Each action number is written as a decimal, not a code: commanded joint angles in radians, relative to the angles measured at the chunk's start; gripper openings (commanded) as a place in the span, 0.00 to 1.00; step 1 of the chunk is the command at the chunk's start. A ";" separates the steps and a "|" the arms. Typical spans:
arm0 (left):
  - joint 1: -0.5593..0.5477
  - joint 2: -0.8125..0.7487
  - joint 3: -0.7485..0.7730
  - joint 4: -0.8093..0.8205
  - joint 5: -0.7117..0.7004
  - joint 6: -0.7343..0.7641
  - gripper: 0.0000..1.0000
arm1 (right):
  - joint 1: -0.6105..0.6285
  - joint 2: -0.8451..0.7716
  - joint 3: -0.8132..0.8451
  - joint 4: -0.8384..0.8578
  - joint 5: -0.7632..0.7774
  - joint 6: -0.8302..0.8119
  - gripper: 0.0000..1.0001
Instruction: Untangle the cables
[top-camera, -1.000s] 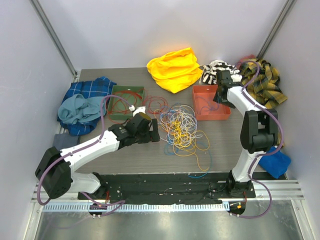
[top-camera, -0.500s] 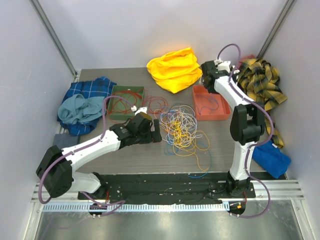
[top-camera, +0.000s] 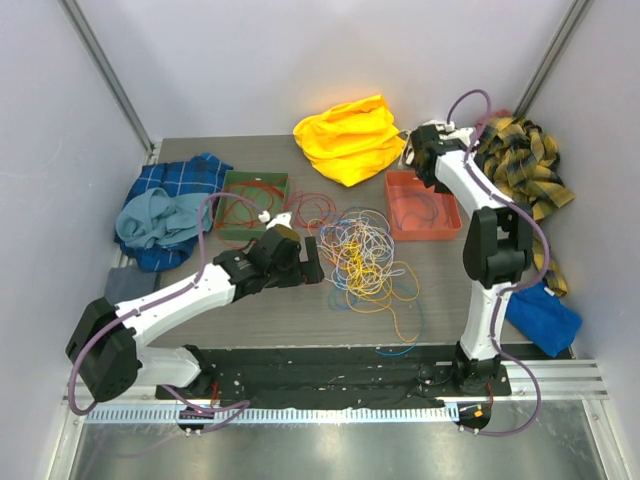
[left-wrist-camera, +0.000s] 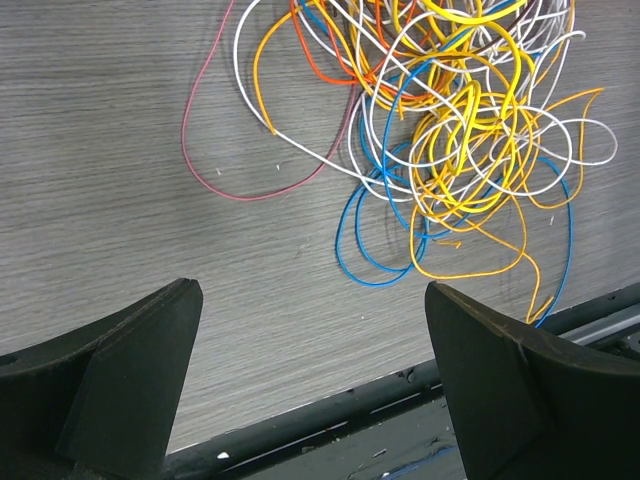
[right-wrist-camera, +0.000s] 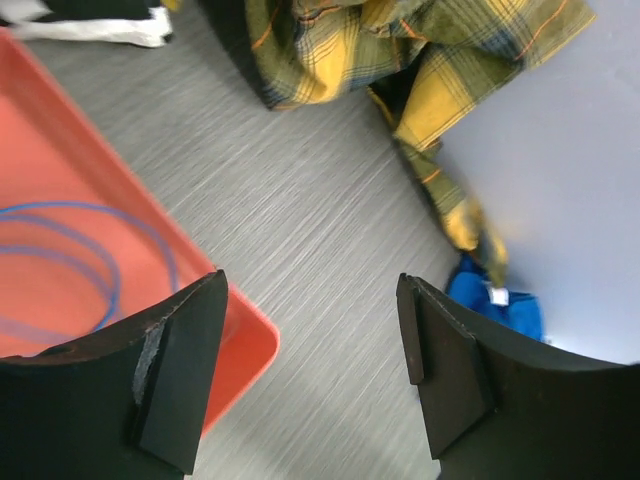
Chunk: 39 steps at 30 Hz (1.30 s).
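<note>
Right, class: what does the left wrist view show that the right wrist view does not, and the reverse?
Only the left wrist view: the tangle of cables, yellow, white, blue and orange. Only the right wrist view: an orange tray holding a coiled blue cable, a plaid cloth and a blue cloth. Both: the grey table and that arm's own jaws, open and empty.

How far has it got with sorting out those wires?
Early days, it seems. Done: red cables in the green tray, a blue cable in the orange tray. In hand: nothing; left fingers and right fingers open, empty. Left: the big tangle mid-table.
</note>
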 joint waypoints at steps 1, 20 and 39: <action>-0.003 -0.069 -0.033 0.059 -0.013 -0.028 0.99 | 0.060 -0.302 -0.153 0.126 -0.203 0.050 0.74; -0.005 -0.102 -0.121 0.109 -0.024 -0.091 0.96 | 0.473 -1.032 -1.051 0.464 -0.657 0.313 0.53; -0.118 0.305 -0.065 0.315 0.082 -0.209 0.44 | 0.720 -1.188 -1.159 0.518 -0.526 0.430 0.52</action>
